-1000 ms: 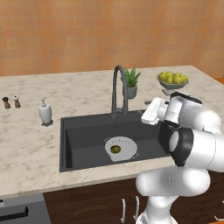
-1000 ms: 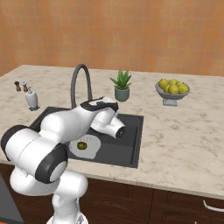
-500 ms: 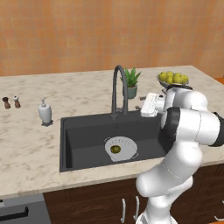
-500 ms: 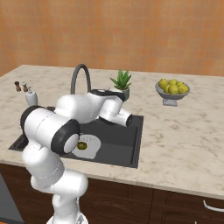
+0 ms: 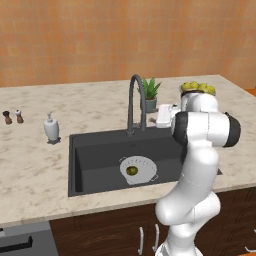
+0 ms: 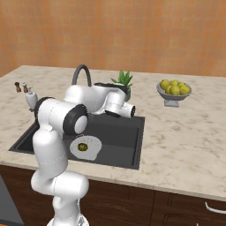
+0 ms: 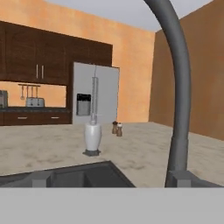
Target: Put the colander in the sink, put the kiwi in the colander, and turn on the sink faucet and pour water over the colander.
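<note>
The white colander sits on the floor of the dark sink, right of its middle, and the kiwi lies inside it. The right base view shows the same colander and kiwi. Behind the basin rises the dark gooseneck faucet; no water runs from it. My gripper hovers over the counter just right of the faucet's base, pointing at it. In the hand view the faucet neck stands close at the right. The fingers are wide open.
A potted plant stands behind the faucet, and a grey bowl of lemons sits at the back right. A white soap dispenser and two small shakers stand on the counter to the left.
The hand has moved left, closer to the faucet's base, and the arm's elbow has swung round. Colander and kiwi lie as before.
</note>
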